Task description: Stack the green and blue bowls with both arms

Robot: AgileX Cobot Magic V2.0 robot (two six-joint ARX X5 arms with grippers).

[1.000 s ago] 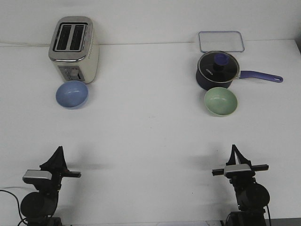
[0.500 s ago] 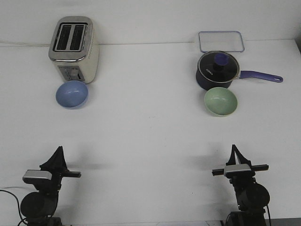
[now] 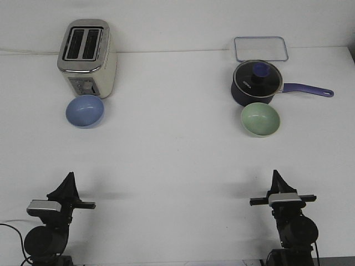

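You are seeing the blue bowl point(image 3: 85, 111) sitting on the counter point(image 3: 172, 149) just before the toaster point(image 3: 87, 58), the green bowl point(image 3: 260, 119) before the saucepan point(image 3: 258, 83). Both the left gripper point(image 3: 67, 180) and right gripper point(image 3: 276, 177) are hovering near you, holding nothing; both are shut.

Left bowl point(image 3: 85, 110) sits before the toaster point(image 3: 87, 58), right bowl point(image 3: 260, 119) before the saucepan point(image 3: 258, 83).
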